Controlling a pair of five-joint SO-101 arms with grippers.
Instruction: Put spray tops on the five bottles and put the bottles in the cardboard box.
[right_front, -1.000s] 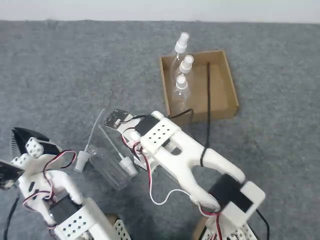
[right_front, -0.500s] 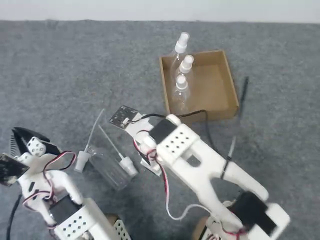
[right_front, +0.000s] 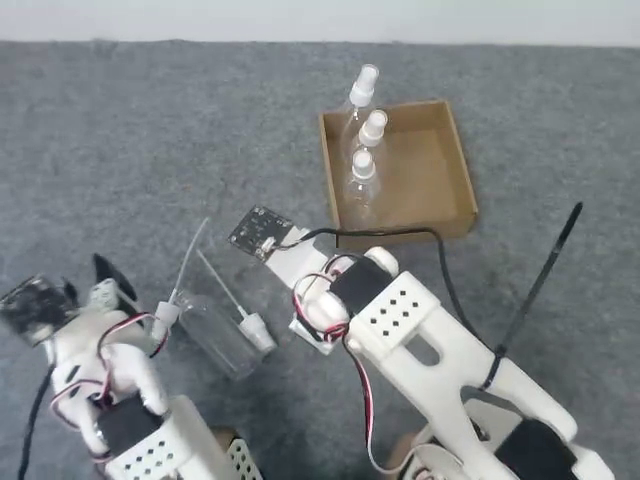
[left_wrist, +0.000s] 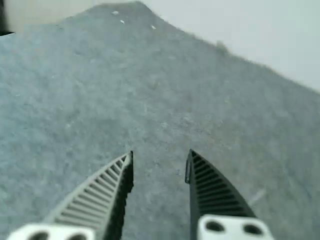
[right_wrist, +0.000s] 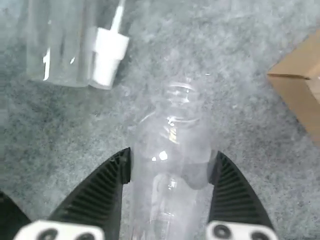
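A grey, carpet-like surface (right_front: 150, 130) with a short, nubbly pile runs back to a pale, plain wall (right_front: 300, 20). Toward the far side sits the cardboard box (right_front: 440, 165), a shallow brown tray with low walls. Three capped bottles (right_front: 362, 185) of clear plastic stand in a row along one of its side walls, each with a white spray top.

Nearer the arms, a clear lying bottle (right_front: 222, 338) rests on its side on the surface. A white spray top (right_front: 258, 332) lies against it, its thin dip tube slanting away. A second spray top (right_front: 163, 320) lies just beside the bottle's other end, its long tube stretched across the pile.

From the high view the white right arm covers what it holds. The right wrist view shows that the right tool (right_wrist: 172, 155) grips an uncapped bottle (right_wrist: 175, 125), its ribbed black fingers pressed to either side of the glossy, rounded body. The open neck points up the view, to the left of a corner of the box.

The left wrist view looks along the left tool (left_wrist: 160, 160), whose toothed fingers are spread apart with nothing between them, above bare grey pile.
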